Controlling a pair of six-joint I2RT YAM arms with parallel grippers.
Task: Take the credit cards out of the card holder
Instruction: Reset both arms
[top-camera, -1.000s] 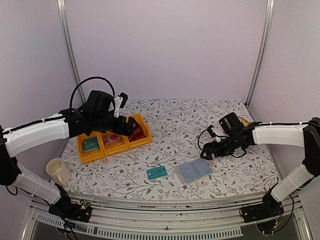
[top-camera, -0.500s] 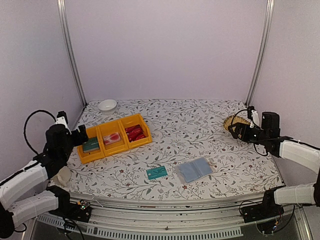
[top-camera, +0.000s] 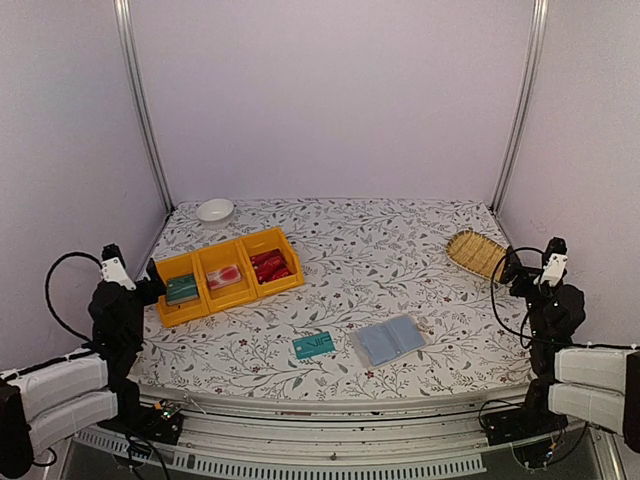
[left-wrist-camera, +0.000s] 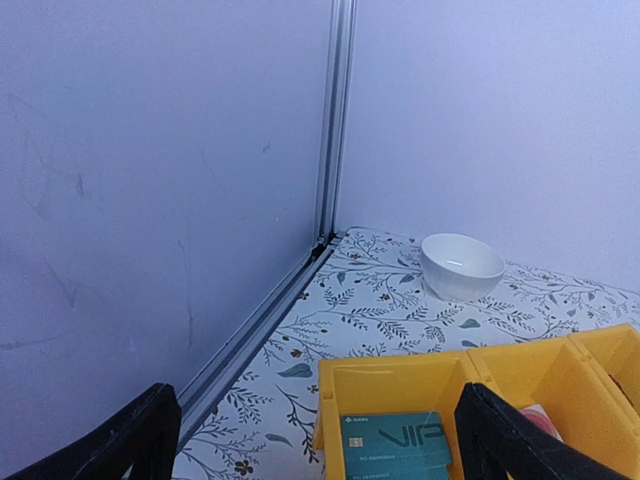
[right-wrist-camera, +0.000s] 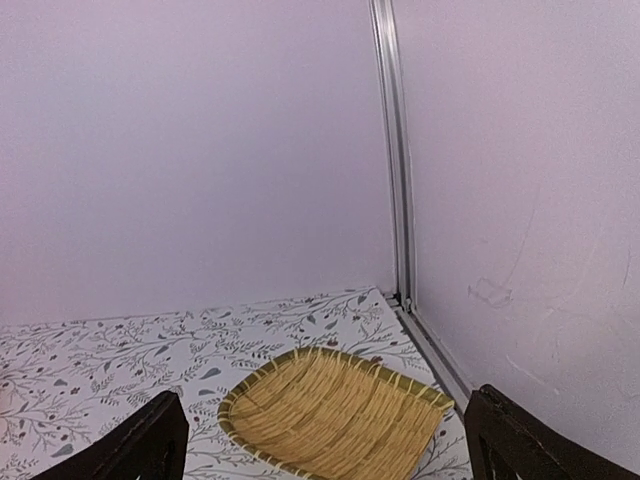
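The card holder (top-camera: 390, 340) lies open and flat on the table near the front, its pale blue leaves up. A teal credit card (top-camera: 314, 345) lies on the table just left of it. More teal cards (top-camera: 182, 289) (left-wrist-camera: 395, 440), pink cards (top-camera: 225, 277) and red cards (top-camera: 270, 267) sit in the yellow bins (top-camera: 290, 282). My left gripper (top-camera: 152, 275) (left-wrist-camera: 315, 450) is open and empty at the far left, by the yellow bin. My right gripper (top-camera: 512, 268) (right-wrist-camera: 330, 455) is open and empty at the far right, facing the basket.
A woven straw basket (top-camera: 477, 253) (right-wrist-camera: 335, 415) lies at the right side. A white bowl (top-camera: 214, 209) (left-wrist-camera: 460, 265) stands at the back left. The yellow bin's rim (left-wrist-camera: 400, 370) is just ahead of the left fingers. Walls and metal corner posts close in both sides.
Both arms have pulled back from the middle of the table to the near left and right corners. The cards and card holder have not moved.
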